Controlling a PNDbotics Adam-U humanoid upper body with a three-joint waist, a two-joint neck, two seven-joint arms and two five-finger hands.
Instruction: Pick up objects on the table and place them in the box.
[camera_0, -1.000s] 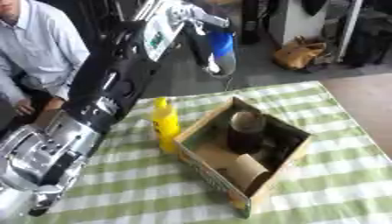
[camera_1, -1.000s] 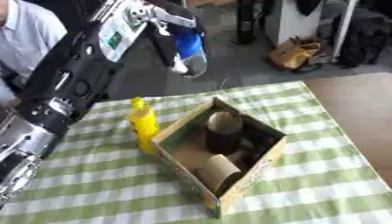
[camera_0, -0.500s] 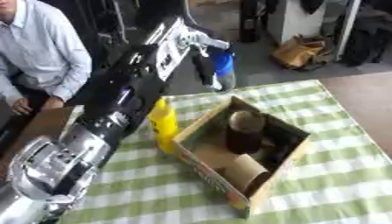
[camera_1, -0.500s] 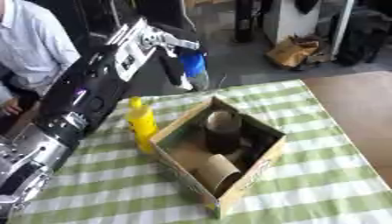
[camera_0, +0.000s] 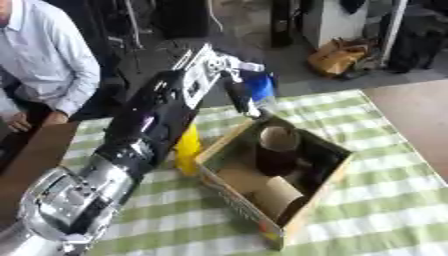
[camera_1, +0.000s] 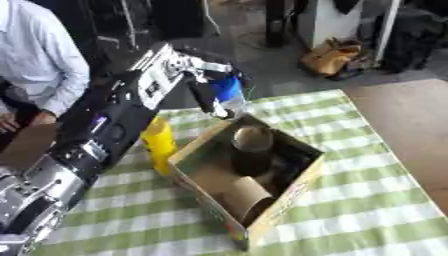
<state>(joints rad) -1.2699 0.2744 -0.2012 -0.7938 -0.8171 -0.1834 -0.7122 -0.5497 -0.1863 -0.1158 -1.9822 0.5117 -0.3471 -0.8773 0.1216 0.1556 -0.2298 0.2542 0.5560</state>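
- Left hand (camera_1: 206, 82) stretched from the lower left toward the far edge of the desk (camera_0: 385, 200), poised above the far corner of the box (camera_0: 262, 220).
- Fingers (camera_0: 238, 97) curled round a blue object (camera_0: 259, 85), clamped on it and held in the air, clear of the green-and-white checked cloth.
- Blue object just over the box's far corner, near the far edge of the desk; white or clear part at its lower end, shape too blurred to name further.
- Open cardboard box set askew in the middle of the desk, one corner pointing to the far edge, another to the near edge.
- Inside the box: a dark brown tube (camera_0: 278, 150) with an open top, standing upright toward the far side; a cardboard roll (camera_0: 278, 195) lying on its side toward the near side.
- Yellow bottle (camera_1: 159, 145) standing upright on the desk, just beside the box's left wall, partly hidden behind the arm in the left eye view.
- Right hand out of sight in both views.
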